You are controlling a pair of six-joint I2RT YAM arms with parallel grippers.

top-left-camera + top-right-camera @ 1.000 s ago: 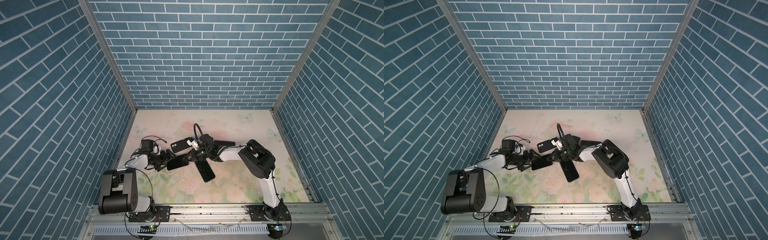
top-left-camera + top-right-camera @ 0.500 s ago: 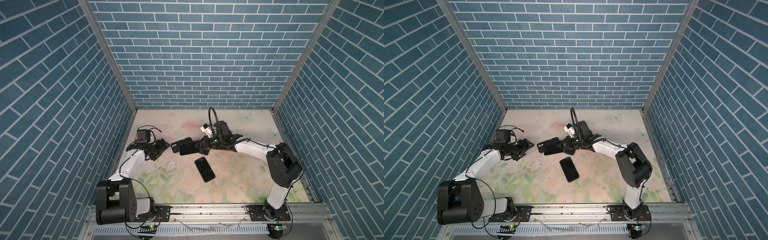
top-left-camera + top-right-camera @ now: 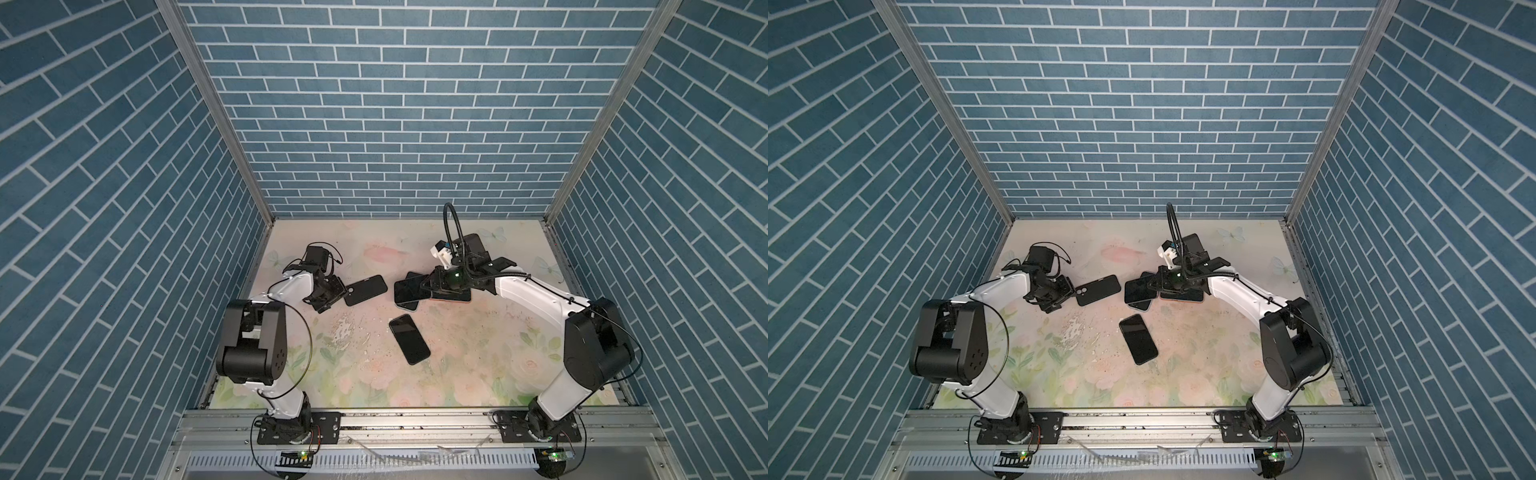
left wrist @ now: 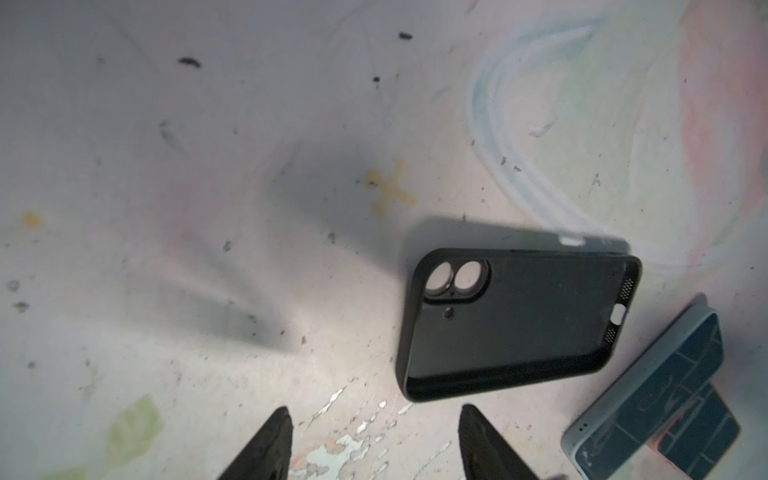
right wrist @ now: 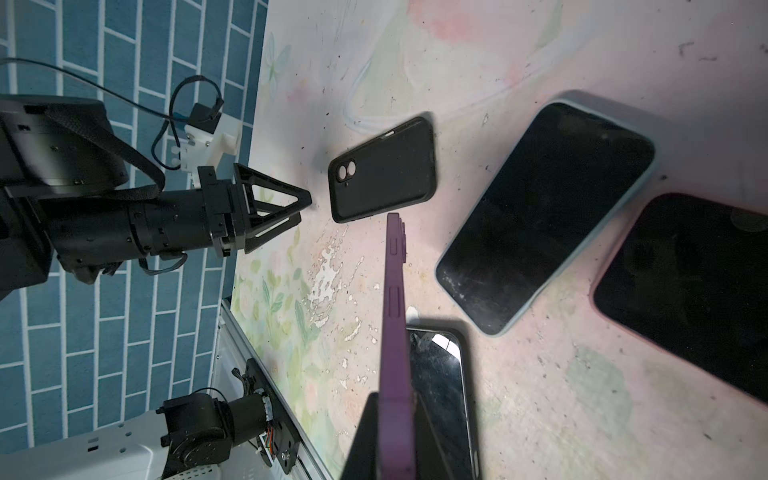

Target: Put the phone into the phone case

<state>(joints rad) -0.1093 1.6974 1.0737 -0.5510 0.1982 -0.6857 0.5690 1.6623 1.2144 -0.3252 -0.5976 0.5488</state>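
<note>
Left gripper [image 4: 374, 415] jaws apart, empty, just beside black case [image 4: 519, 324], lying open-side up just left of desk's middle. Right gripper [image 3: 430, 286] clamped on purple phone [image 5: 395, 311], held edge-on over desk's far middle.

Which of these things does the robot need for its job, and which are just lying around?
For the job: purple phone, held in the right hand; empty black case.
Just lying about: blue-edged phone; red-edged phone; black phone.
</note>
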